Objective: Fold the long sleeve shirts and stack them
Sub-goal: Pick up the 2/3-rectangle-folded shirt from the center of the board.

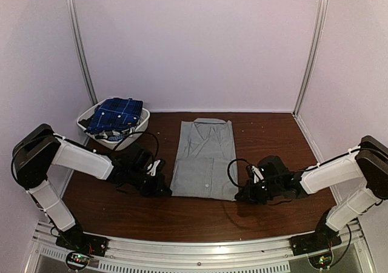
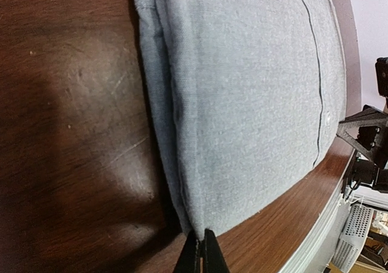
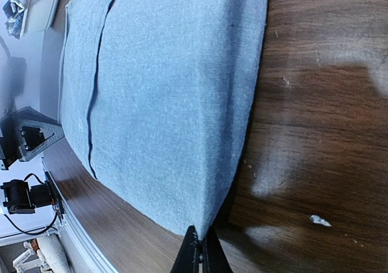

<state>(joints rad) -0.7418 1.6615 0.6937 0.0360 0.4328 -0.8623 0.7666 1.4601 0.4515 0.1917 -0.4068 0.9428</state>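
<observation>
Both claws are pressed together. My left gripper (image 2: pixel 200 252) is pinching the near-left hem corner of the grey shirt (image 1: pixel 203 158), and my right gripper (image 3: pixel 199 253) has the near-right corner. The shirt lies flat mid-table (image 1: pixel 273 133), sides folded in, collar at the far end. The plaid shirts (image 1: pixel 115 114) sit in the basket (image 1: pixel 140 127), far left. Risks: my bite is only on the corner tips, so cloth could slip out on lift. Can't tell if I caught every layer; if only the top one, the side folds spill open. Uneven arm travel would skew the fold.

Lab test cell — white panel walls (image 1: pixel 200 42), aluminium rails (image 1: pixel 200 249).
</observation>
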